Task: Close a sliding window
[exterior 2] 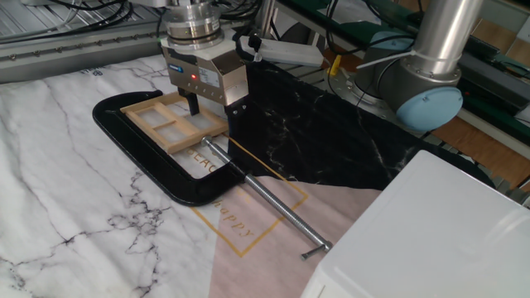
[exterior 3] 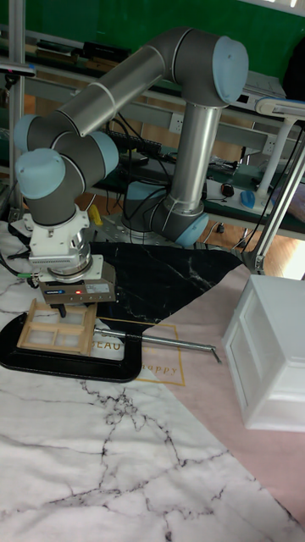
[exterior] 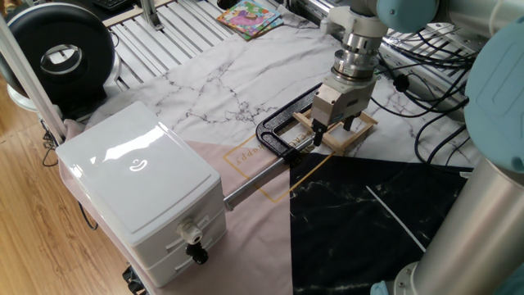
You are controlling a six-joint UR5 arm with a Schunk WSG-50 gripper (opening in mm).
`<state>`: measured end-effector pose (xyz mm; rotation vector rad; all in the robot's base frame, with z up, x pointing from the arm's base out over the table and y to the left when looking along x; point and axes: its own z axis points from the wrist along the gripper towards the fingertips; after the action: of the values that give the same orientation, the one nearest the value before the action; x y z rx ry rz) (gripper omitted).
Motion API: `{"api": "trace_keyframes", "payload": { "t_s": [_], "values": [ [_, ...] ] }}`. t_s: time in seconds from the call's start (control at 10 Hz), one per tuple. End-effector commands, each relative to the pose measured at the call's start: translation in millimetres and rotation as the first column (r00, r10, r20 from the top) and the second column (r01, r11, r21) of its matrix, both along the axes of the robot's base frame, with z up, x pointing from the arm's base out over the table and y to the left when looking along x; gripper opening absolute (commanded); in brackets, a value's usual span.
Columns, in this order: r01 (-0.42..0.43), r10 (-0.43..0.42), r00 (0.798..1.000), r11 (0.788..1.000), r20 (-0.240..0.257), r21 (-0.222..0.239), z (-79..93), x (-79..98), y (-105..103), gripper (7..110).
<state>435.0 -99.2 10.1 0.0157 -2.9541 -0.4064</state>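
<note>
The sliding window lies flat on the cloth. A black clamp holds its light tan wooden frame with a pane grid. The window sits at the end of the clamp far from the white box, and the clamp's other half shows bare cloth. My gripper points down at a slant onto the window. Its dark fingers stand apart and reach down among the window's bars. It holds nothing.
A thin metal rod runs from the clamp toward the white plastic box with drawers. A black round device stands at the back left. Cables lie behind the arm. A colourful booklet lies on the rails.
</note>
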Motion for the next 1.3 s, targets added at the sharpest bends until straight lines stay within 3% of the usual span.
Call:
{"api": "trace_keyframes", "payload": {
  "t_s": [0.0, 1.0, 1.2],
  "values": [
    [-0.001, 0.001, 1.0, 1.0, 0.009, -0.006, -1.1, 1.4, -3.8, 88],
    [-0.033, 0.035, 0.999, 0.997, 0.035, -0.067, -5.5, 4.7, -17.6, 88],
    [-0.038, 0.043, 0.998, 0.993, 0.047, -0.107, -8.7, 5.6, -20.8, 88]
  ]
}}
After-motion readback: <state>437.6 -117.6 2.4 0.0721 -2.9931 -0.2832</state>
